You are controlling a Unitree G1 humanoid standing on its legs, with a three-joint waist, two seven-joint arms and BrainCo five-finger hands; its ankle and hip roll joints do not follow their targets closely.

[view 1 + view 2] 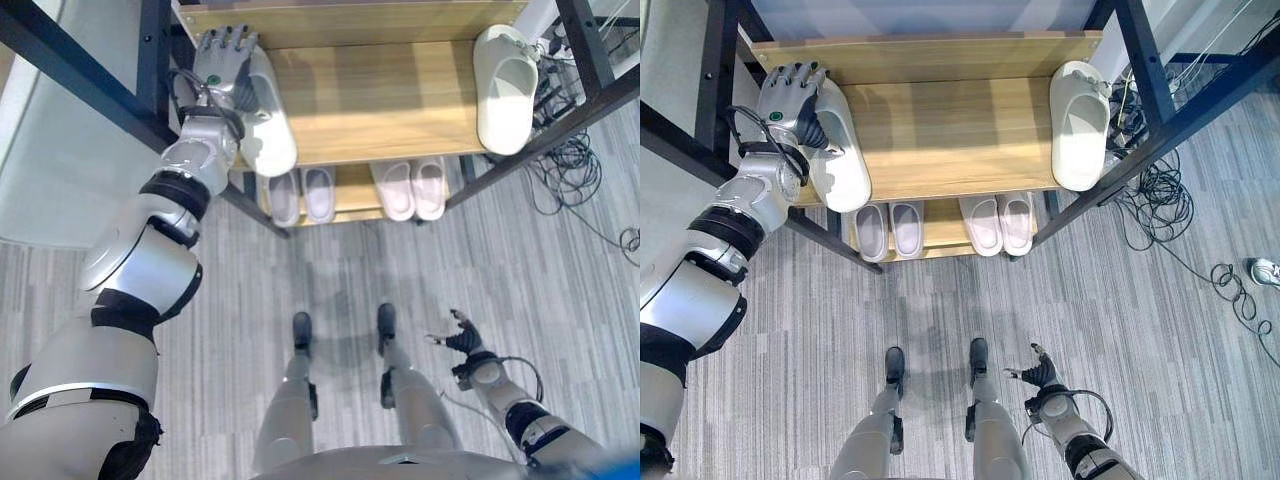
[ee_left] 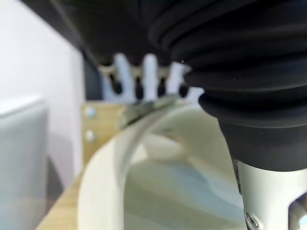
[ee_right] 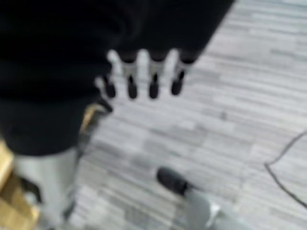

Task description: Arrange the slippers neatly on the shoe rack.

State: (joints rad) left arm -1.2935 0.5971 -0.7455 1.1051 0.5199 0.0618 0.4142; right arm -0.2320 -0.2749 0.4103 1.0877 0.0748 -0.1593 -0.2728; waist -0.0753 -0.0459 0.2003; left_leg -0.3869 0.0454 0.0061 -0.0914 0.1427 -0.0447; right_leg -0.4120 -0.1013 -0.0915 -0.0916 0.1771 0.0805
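- The left hand (image 1: pixel 792 95) is lying with straight fingers on the left slipper (image 1: pixel 840 150) at the shelf's (image 1: pixel 950 130) left end.
- The right hand (image 1: pixel 1040 372) is hanging open over the floor (image 1: pixel 1160 330).

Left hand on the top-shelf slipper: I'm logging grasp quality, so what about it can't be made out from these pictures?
- Grip: in the eye views the left hand lies over the white slipper, its back hiding any curl beneath.
- Contact: in the left wrist view the dark wrist cover blocks it and the fingers are blurred.
- Slipper's far side: hidden under the hand.
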